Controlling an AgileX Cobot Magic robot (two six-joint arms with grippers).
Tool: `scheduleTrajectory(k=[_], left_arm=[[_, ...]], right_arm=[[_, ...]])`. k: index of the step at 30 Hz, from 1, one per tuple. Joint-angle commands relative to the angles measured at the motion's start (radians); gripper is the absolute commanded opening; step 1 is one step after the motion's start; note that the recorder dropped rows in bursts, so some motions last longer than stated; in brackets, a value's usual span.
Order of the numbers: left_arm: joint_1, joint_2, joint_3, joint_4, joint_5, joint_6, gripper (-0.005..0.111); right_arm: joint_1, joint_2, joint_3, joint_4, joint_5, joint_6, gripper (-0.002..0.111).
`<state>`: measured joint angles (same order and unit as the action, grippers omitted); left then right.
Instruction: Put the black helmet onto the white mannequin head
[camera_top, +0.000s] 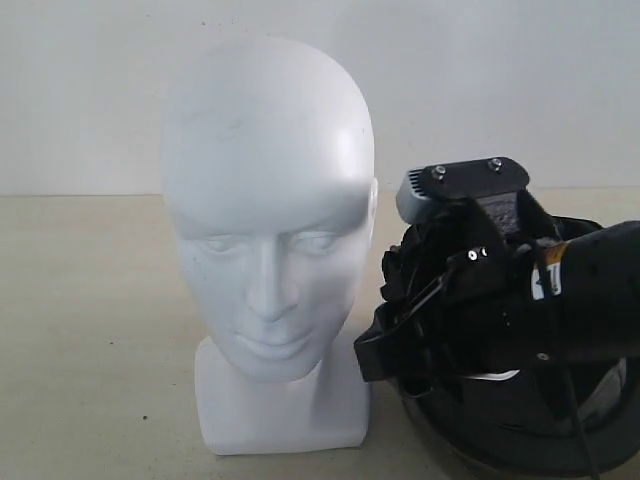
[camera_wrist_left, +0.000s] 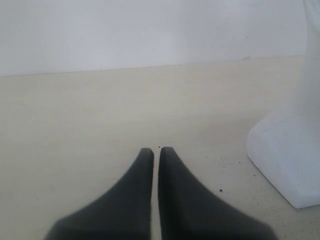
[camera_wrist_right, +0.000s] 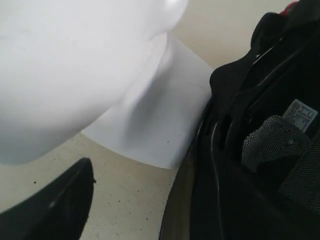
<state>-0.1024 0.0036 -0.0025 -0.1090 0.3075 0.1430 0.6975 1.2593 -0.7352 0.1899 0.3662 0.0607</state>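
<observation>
Squarely facing the exterior camera, the white mannequin head (camera_top: 265, 200) stands upright on its block base (camera_wrist_left: 285, 150) on the beige bench (camera_top: 90, 330), with a pale wall (camera_top: 500, 80) behind. The black helmet (camera_top: 480, 425) is not yet on it. It rests on the bench just beside the base, on the right of the exterior view, with its opening turned up so that the dark lining, a patch of mesh padding (camera_wrist_right: 272, 145) and a small white label (camera_wrist_right: 301, 112) show in the right wrist view.

The right arm (camera_top: 590, 290) reaches in from the right, over the helmet and in front of it, hiding most of the shell. The right hand (camera_wrist_right: 150, 210) is spread wide. Its one visible finger (camera_wrist_right: 55, 205) stands outside the helmet, with bare bench showing between it and the shell, while the other finger cannot be made out against the dark interior.

The left hand (camera_wrist_left: 155, 155) sits low over the bench near the mannequin's base, its two dark fingers drawn together to a thin slit with nothing between them.
</observation>
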Motion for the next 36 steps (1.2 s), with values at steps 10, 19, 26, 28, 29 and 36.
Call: scheduleTrajectory(k=[10, 19, 26, 28, 29, 36], left_arm=[[0.002, -0.004, 0.002, -0.006, -0.004, 0.002, 0.005], [0.002, -0.004, 0.002, -0.006, -0.004, 0.002, 0.005], [0.002, -0.004, 0.002, -0.006, -0.004, 0.002, 0.005], [0.002, -0.004, 0.002, -0.006, -0.004, 0.002, 0.005], [0.002, -0.004, 0.002, -0.006, -0.004, 0.002, 0.005], [0.002, -0.004, 0.002, -0.006, -0.004, 0.002, 0.005]], right_arm=[[-0.001, 0.151, -0.006, -0.129, -0.109, 0.08, 0.067], [-0.002, 0.2, -0.006, -0.466, -0.132, 0.449, 0.067], [-0.002, 0.222, -0.006, -0.468, -0.141, 0.507, 0.067], [-0.014, 0.228, -0.006, -0.47, -0.144, 0.518, 0.067], [-0.02, 0.235, -0.006, -0.47, -0.144, 0.53, 0.067], [-0.029, 0.241, -0.006, -0.472, -0.16, 0.539, 0.067]])
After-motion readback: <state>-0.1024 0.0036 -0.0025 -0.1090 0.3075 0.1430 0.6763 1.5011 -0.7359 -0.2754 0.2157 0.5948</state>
